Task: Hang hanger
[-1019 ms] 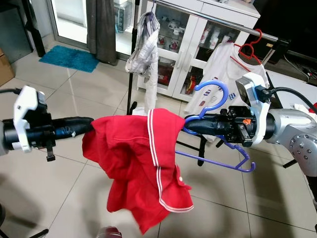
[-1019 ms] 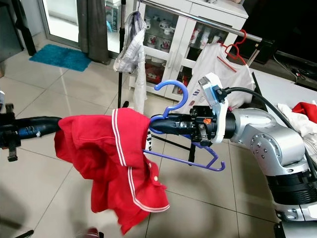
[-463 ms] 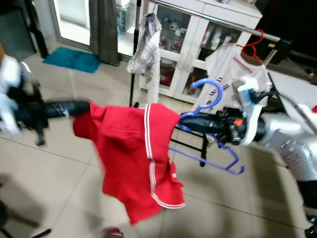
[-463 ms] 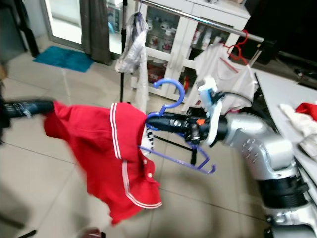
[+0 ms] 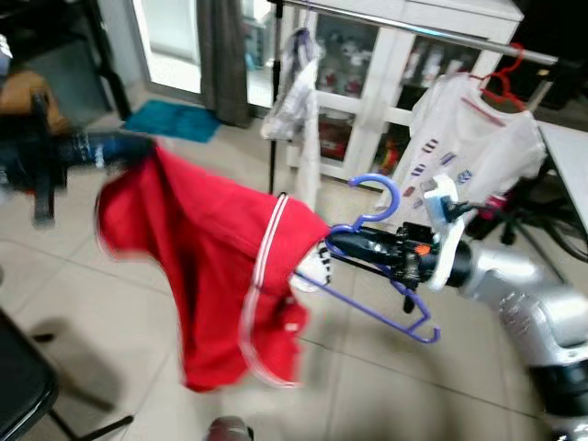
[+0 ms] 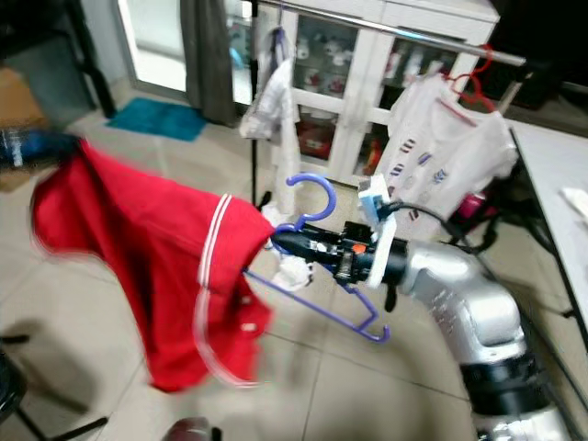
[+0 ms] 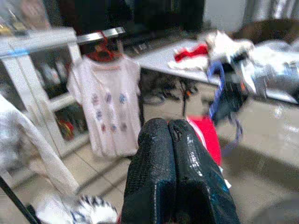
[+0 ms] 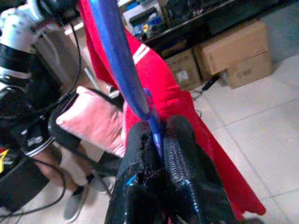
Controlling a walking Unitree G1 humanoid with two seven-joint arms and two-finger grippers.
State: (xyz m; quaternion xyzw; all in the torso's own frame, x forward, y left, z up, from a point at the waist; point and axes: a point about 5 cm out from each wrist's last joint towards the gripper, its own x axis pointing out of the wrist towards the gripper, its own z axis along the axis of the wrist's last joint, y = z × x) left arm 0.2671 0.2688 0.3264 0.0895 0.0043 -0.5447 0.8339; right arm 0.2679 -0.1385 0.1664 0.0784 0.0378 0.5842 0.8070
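Setting: a lived-in home, a tiled living area used for drying laundry. Evidence: pale floor tiles (image 5: 110, 276); a white glass-door cabinet (image 5: 404, 64) stocked with household items; a metal clothes rail (image 6: 404, 32) carrying a white printed T-shirt (image 6: 432, 138) on a red hanger (image 6: 473, 83) and a checked garment (image 5: 296, 83); a grey curtain (image 5: 225, 55) beside a glass door, with a teal mat (image 5: 175, 119) before it. Also cardboard boxes (image 8: 233, 56) and a pink cushion (image 8: 93, 123) on a chair.

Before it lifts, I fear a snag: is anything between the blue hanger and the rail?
Nothing visible blocks the blue hanger, held in the right claw, from the rail; bare rail shows between the hung garments.
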